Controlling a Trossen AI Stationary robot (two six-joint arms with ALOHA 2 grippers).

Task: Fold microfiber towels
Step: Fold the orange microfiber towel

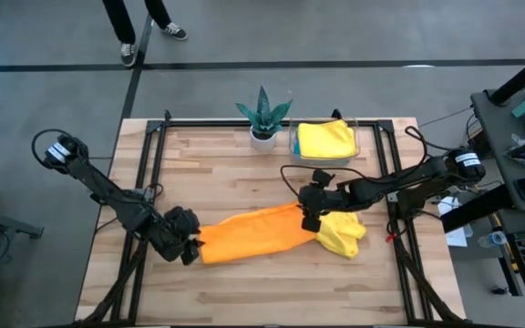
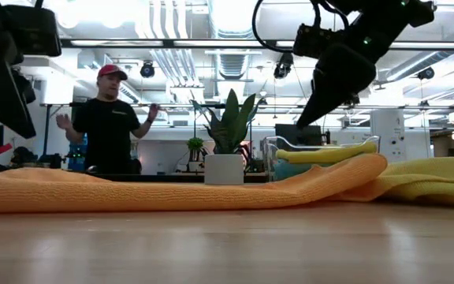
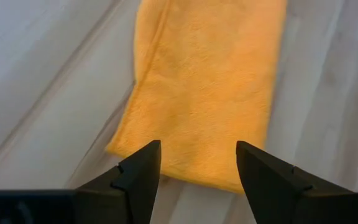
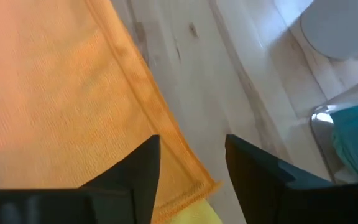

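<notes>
An orange towel (image 1: 249, 235) lies on the table as a long band, running left to right between my two grippers. Its right end (image 4: 185, 186) rests on a crumpled yellow towel (image 1: 344, 235). My left gripper (image 3: 197, 165) hangs open just above the band's left end (image 3: 191, 168), with nothing between its fingers. Over the band's right end my right gripper (image 4: 191, 168) is also open and holds nothing. In the low view the right gripper (image 2: 310, 118) stands clear above the cloth (image 2: 172, 193).
A clear tray (image 1: 354, 155) at the back right holds a folded yellow towel (image 1: 324, 139) over a blue one (image 4: 353, 134). A potted plant (image 1: 263, 117) stands left of it. A person (image 2: 109, 122) stands beyond the table's far edge. Bare wood lies along the near edge.
</notes>
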